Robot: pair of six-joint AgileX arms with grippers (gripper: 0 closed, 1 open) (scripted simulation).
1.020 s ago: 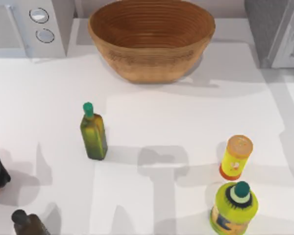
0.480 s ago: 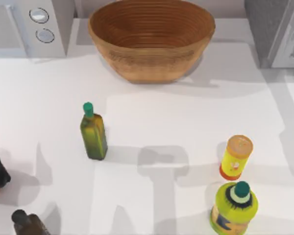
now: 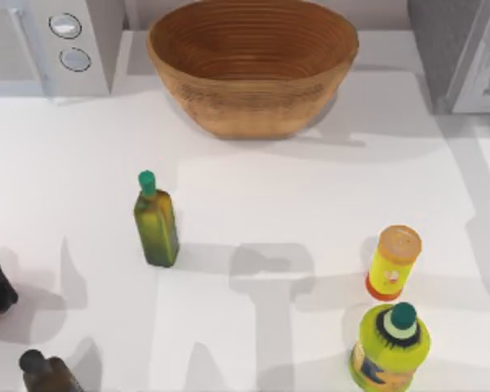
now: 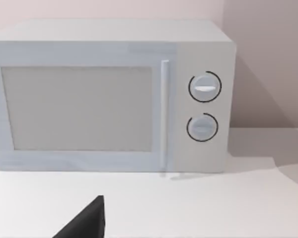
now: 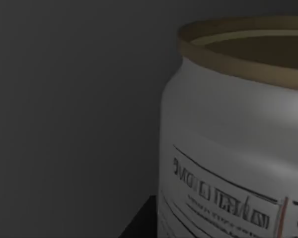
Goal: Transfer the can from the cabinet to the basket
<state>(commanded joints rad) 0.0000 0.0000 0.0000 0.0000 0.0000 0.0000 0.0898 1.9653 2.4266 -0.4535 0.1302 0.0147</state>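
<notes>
None of the transfer is done: the basket (image 3: 253, 61) sits empty at the table's back, and the can (image 5: 236, 148) looms close before my right wrist camera in the dim cabinet (image 3: 461, 53). Finger state: cannot tell.

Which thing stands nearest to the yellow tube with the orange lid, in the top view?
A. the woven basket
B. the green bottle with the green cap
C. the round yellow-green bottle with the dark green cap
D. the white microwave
C: the round yellow-green bottle stands just beside the yellow tube, the others farther off.
</notes>
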